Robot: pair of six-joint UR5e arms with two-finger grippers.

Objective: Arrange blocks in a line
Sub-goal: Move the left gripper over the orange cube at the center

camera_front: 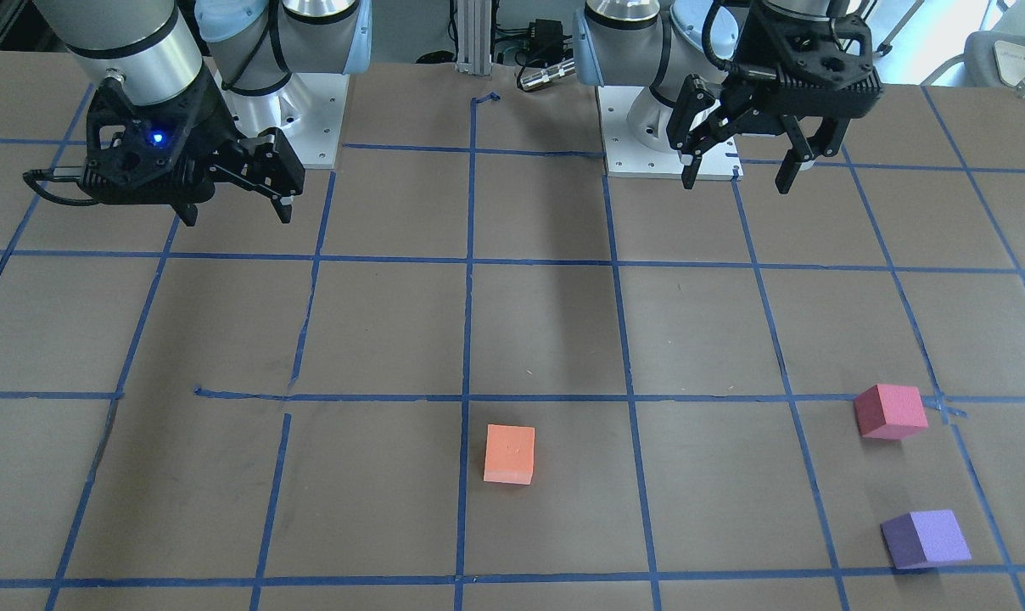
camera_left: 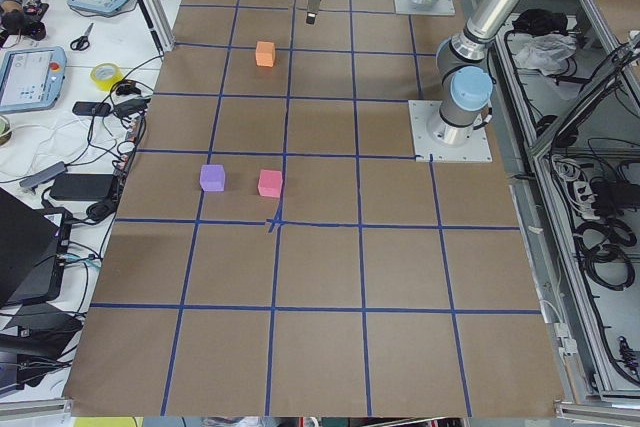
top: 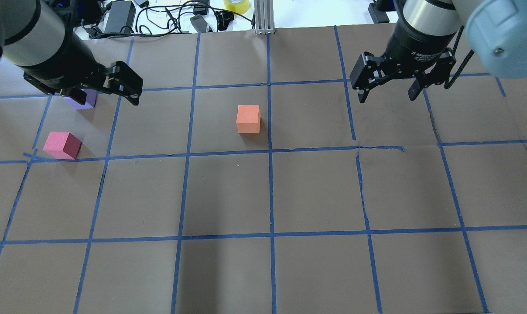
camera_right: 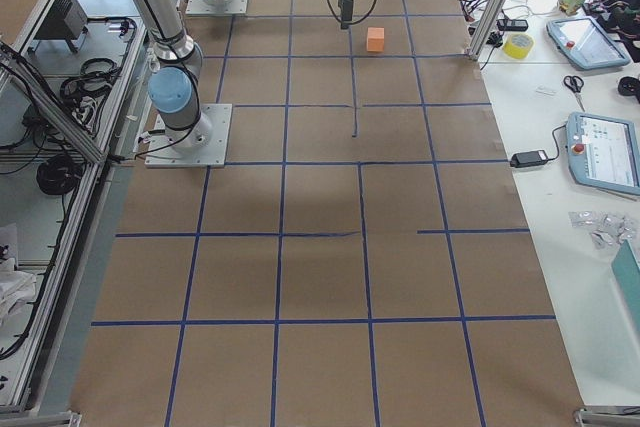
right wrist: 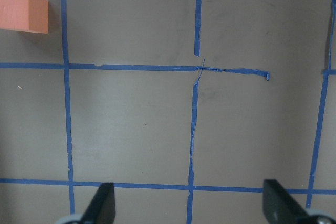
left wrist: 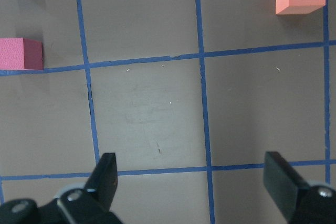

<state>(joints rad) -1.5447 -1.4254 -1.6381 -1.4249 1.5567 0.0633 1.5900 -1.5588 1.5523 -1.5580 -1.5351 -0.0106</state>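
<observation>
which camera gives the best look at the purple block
The exterior front-facing view: the purple block sits whole and unblocked, top and side faces clear. Overhead, the left gripper hides part of it. Exterior left shows it whole but small; exterior right, a speck; left wrist, one cropped corner; right wrist, nothing.

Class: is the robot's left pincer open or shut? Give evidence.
Open: the left arm's black two-finger pincer has its fingers wide apart, holding nothing.
</observation>
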